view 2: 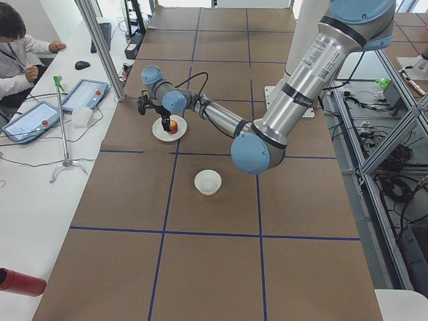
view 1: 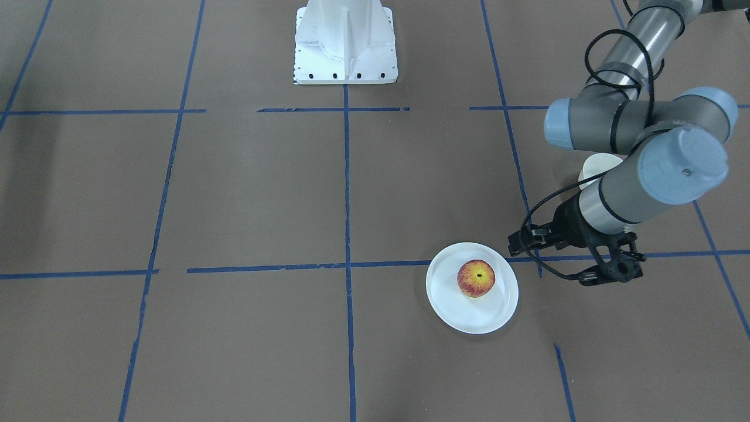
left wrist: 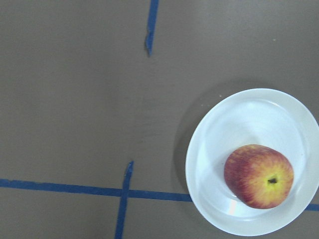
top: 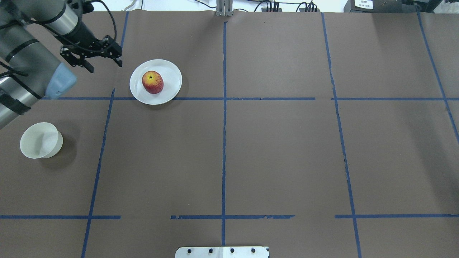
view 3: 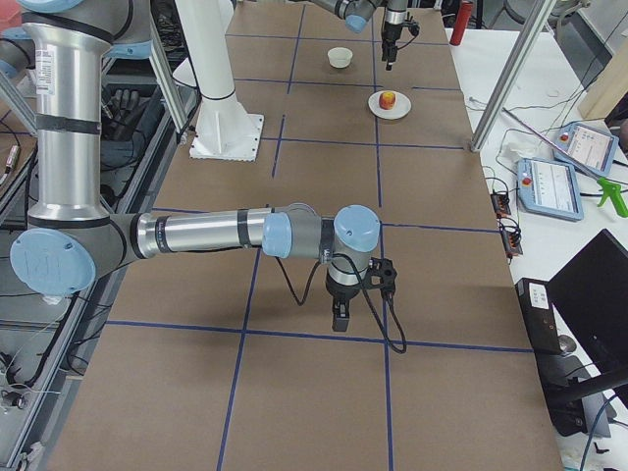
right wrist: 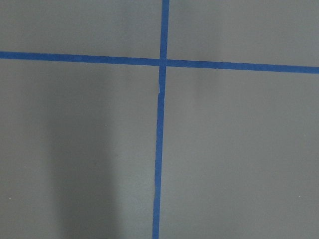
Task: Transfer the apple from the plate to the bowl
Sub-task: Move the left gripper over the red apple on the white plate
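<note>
While apple sat on plate | left hand hung open nearby | judged firm, slick, light; grip its sides.

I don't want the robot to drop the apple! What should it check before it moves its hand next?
1. Apple sits on the plate with nothing covering it: ok.
2. Left hand is open and holds nothing: ok.
3. Left hand is right above the apple: not ok. It is off to the plate's side, over the table.
4. Bowl is upright and empty: ok.
5. Right hand is far away from the plate: ok.
6. Right hand is open or shut: cannot tell.
</note>
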